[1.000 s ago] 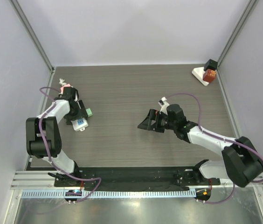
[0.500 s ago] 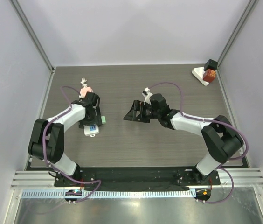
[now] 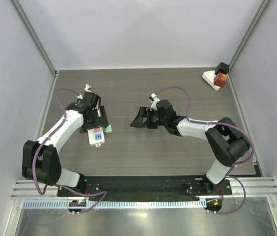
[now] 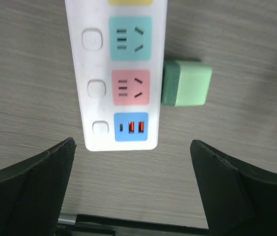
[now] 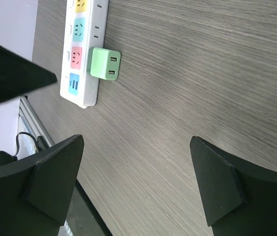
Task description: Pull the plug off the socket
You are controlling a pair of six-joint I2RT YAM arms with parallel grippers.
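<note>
Left tool [image 4: 132, 145], right tool [image 5: 136, 140]: both wide, empty.
Unpinned white plastic power strip [image 4: 121, 64] may drag with mint-green cube plug [image 4: 186, 83] (touching its side).

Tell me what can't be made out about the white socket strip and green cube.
- Left wrist view: white plastic socket strip runs off the top edge.
- Both wrist views: green cube plug lies against the strip's side, prongs hidden by its body.
- Top view: left gripper covers most of the strip.
- Top view: red and black items, far corner, too small to identify.
</note>
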